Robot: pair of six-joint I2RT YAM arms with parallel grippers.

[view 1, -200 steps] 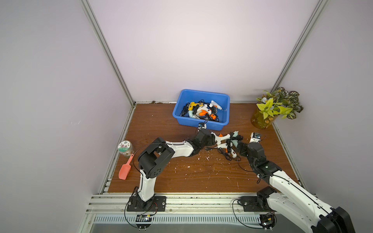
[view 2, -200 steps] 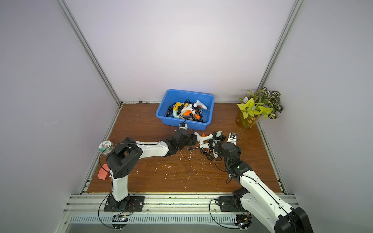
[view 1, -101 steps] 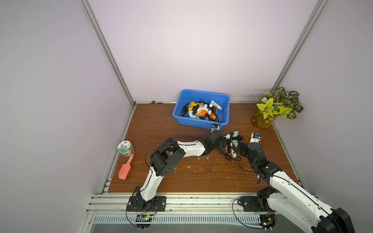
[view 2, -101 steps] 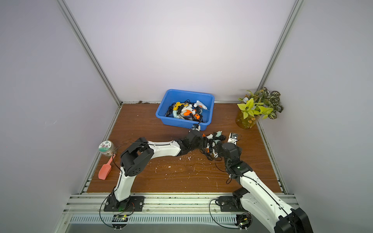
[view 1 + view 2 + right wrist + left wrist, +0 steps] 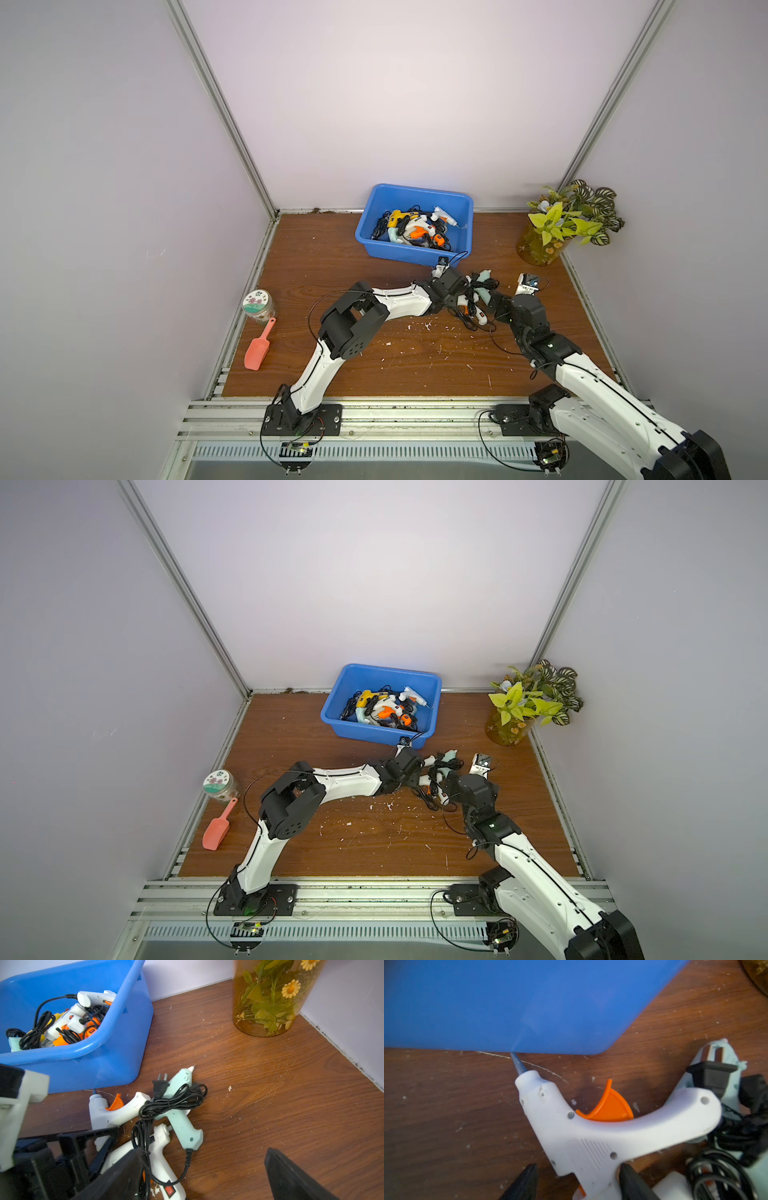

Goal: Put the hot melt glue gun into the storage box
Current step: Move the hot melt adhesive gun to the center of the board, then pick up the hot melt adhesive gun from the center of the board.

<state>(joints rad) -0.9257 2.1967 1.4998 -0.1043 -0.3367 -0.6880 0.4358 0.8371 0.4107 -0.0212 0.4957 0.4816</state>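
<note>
Glue gun [image 5: 591, 1138] lies between half-spread jaws of left pincer [image 5: 578, 1165], unclamped; right pincer [image 5: 203, 1150] wide.

White glue gun [image 5: 591, 1136] beside storage box [image 5: 488, 1001]

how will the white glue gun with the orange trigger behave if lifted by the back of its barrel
The white glue gun looks like hard plastic: probably stiff and light. The left tool straddles the back of its barrel, so the nose may swing down. The black cord bundle at its rear might snag and drag the mint gun.
</note>
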